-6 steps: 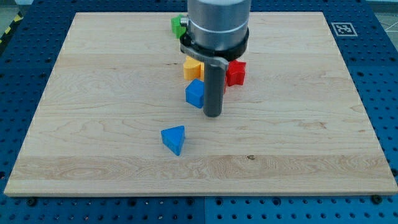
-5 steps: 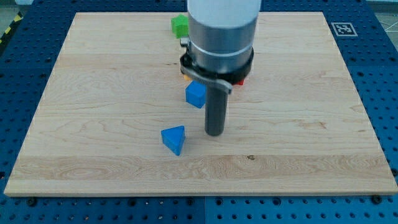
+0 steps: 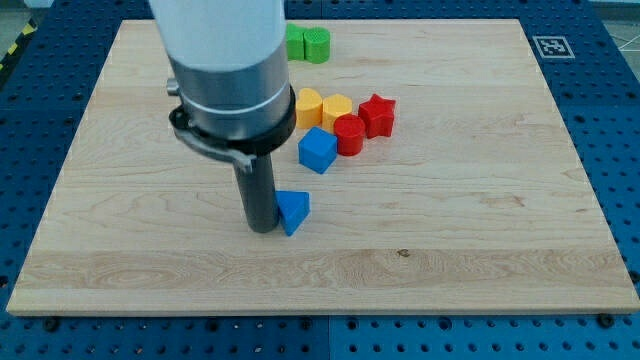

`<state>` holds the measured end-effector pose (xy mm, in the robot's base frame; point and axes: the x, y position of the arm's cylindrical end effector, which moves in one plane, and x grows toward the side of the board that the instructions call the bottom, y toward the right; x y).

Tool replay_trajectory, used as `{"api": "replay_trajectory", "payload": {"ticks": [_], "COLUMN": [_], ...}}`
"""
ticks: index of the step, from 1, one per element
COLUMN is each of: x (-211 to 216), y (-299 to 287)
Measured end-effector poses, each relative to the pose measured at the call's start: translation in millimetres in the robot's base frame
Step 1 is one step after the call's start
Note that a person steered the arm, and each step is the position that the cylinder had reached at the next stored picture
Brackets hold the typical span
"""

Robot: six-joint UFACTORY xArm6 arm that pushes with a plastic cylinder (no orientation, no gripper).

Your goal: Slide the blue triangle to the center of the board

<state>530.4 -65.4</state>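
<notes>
In the camera view, the arm is standing upright over the worktop (image 3: 480,230), carrying no jaws, only a rod. My tip (image 3: 262,229) is touching the left side of the blue triangle (image 3: 293,210), which is sitting just below-left of the blue cube (image 3: 317,150).

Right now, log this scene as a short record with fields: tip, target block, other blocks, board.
tip: my tip sits at the view's left of the blue triangle block, touching or nearly so
target: blue triangle, below and left of the board's middle
cluster: blue cube, two yellow blocks, round red block, red star-like block
top edge: two green blocks
surface: pale wooden board
</notes>
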Motion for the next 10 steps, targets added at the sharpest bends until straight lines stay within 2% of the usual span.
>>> {"api": "replay_trajectory", "payload": {"ticks": [1,2,3,4,5,6,8,10], "x": [7.4,44.1,43.3,27.7,16.3,1.8,22.1,-33.3], "y": [-2.0,0.9,48.0,49.7,0.7,-5.7,29.0,28.8]}}
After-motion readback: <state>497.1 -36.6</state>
